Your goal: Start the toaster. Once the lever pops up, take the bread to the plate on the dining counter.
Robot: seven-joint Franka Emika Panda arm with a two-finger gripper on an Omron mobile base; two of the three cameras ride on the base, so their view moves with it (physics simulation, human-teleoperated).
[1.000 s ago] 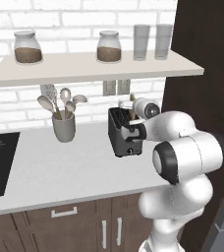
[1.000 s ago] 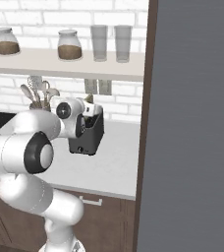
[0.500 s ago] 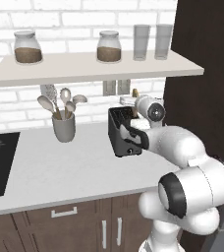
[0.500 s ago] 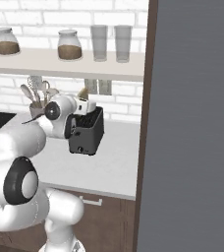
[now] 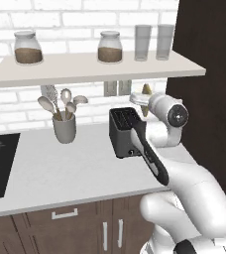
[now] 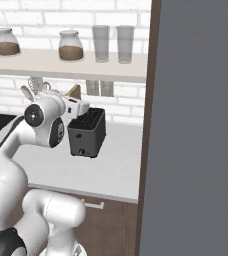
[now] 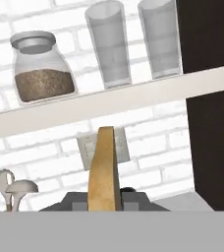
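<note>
Left base view: a grey utensil crock (image 5: 64, 128) holding wooden spoons is standing on the pale bench (image 5: 60, 168), well to the left of the gripper (image 5: 143, 95). The dark toaster (image 5: 125, 132) is sitting on the bench just below and left of the gripper. The gripper is pinching the bread (image 5: 145, 94), holding the tan slice upright above and in front of the toaster's near end. Overhead, a shelf (image 5: 95, 67) is carrying two lidded jars and two glass tumblers.

Right base view: the white arm is reaching in from the left, and the gripper (image 6: 76, 96) is gripping the bread (image 6: 74, 92) just above the toaster (image 6: 87, 132). The slice is clear of the slots. A dark tall panel (image 6: 196, 125) is standing well to the right of the gripper.

Hand view: a jar of brown grains (image 7: 41, 69) is resting on the shelf (image 7: 109, 101), up and to the left. The bread (image 7: 104, 170) is appearing edge-on at centre, rising straight from the gripper. Two tumblers (image 7: 109, 44) are standing above it, and a wall outlet (image 7: 92, 145) is showing behind it.
</note>
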